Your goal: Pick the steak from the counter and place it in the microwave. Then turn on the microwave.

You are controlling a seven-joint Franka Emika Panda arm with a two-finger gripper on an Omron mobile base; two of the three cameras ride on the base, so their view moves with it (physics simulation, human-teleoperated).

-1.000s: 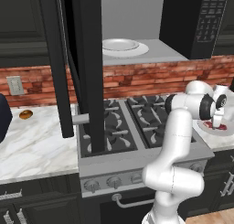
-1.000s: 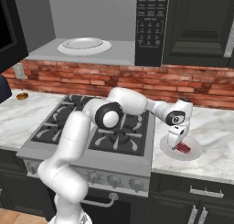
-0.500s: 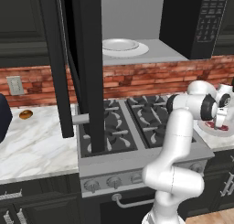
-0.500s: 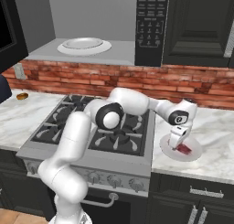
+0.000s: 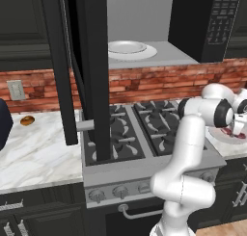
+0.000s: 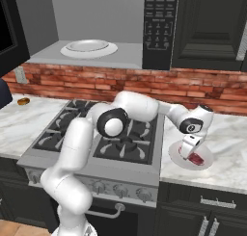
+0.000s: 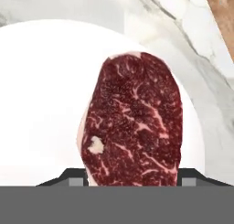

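White marble counter point(image 6: 226, 134) with a white plate point(image 6: 205, 160) on it, steak point(image 7: 132, 120) atop.

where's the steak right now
The steak lies on a white plate on the counter to the right of the stove, with the gripper directly over it; in the hand view it sits between the fingers.

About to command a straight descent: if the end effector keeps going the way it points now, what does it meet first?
Most likely the flat dark-red raw steak, which already sits between the two finger tips of the end effector; directly beneath it is the round white plate on the white marble counter.
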